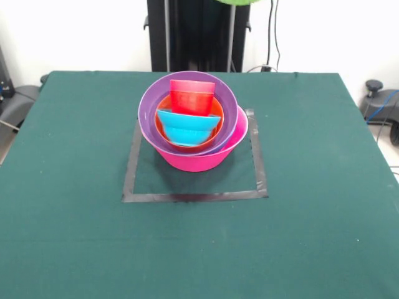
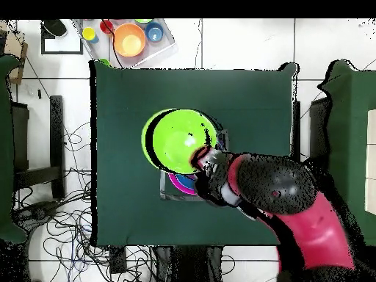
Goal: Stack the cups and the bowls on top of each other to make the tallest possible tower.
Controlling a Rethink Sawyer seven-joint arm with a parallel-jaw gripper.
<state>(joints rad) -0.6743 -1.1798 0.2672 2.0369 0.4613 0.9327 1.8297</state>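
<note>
The tower stands inside a taped square at the table's middle: a big pink bowl (image 1: 199, 159) holds a purple bowl (image 1: 149, 103), an orange bowl (image 1: 163, 128), a blue bowl (image 1: 187, 128) and a red cup (image 1: 192, 96). A large lime green bowl (image 2: 178, 139) hangs high above it, showing only as a green sliver (image 1: 240, 2) at the top of the front view. My gripper (image 2: 202, 163) is at that bowl's rim, shut on it. From overhead the green bowl and the arm hide most of the tower (image 2: 182, 182).
Grey tape (image 1: 187, 197) marks the square on the green cloth. Off the table's corner, a clear tray (image 2: 165, 45) holds another orange bowl (image 2: 129, 40) and small coloured pieces. Cables lie on the floor beside the table.
</note>
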